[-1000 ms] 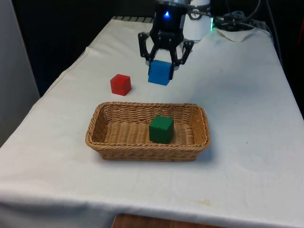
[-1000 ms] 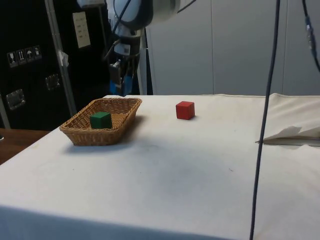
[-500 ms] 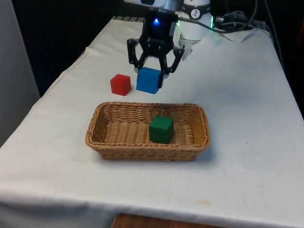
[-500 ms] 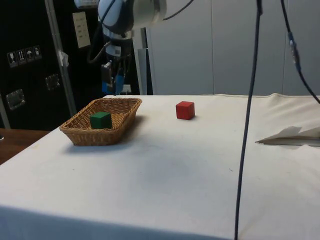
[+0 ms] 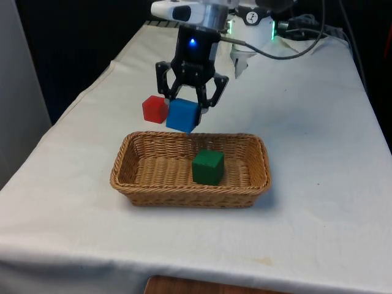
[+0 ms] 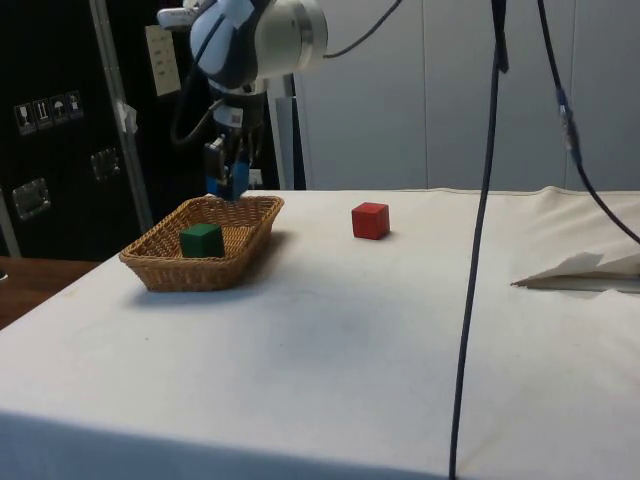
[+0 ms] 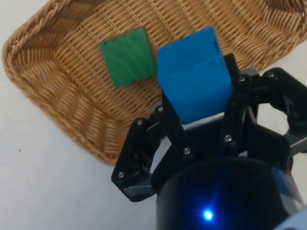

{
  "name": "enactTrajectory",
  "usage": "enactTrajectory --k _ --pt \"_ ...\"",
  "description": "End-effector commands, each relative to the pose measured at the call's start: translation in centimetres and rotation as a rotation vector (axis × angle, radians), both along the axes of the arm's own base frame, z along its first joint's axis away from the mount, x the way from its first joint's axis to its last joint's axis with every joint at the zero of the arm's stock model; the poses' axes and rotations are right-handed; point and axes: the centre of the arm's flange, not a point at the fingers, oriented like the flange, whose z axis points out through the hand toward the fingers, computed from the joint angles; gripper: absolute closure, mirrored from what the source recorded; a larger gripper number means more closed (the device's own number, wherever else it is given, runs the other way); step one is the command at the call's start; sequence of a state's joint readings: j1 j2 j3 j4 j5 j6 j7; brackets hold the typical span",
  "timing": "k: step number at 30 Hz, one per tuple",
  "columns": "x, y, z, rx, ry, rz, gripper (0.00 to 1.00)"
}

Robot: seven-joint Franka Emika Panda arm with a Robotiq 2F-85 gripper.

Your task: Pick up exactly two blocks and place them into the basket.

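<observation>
Blue block [image 5: 183, 116] is clamped in the hand [image 5: 185, 114], held above the basket's [image 5: 131, 184] far rim. It is best carried further over the open weave at 9 o'clock of the green block [image 5: 207, 167], lowered, then released. Arm reaches down, hand near vertical

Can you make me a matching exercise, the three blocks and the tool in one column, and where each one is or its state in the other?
Things:
1. green block
2. blue block
3. red block
4. tool

Places or states:
A. on the white cloth, outside the basket
B. held in the air
C. lying inside the basket
D. shut on a block

Pairs: 1-C, 2-B, 3-A, 4-D
</observation>
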State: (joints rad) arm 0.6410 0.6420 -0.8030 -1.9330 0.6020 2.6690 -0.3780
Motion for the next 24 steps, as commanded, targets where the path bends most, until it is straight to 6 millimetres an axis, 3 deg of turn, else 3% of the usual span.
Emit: enactTrajectory --k 1,24 --pt "0.1 -0.1 -0.2 0.003 -0.012 0.0 1.0" --pt "1.4 -1.7 -4.9 -0.07 -0.037 -0.065 1.0"
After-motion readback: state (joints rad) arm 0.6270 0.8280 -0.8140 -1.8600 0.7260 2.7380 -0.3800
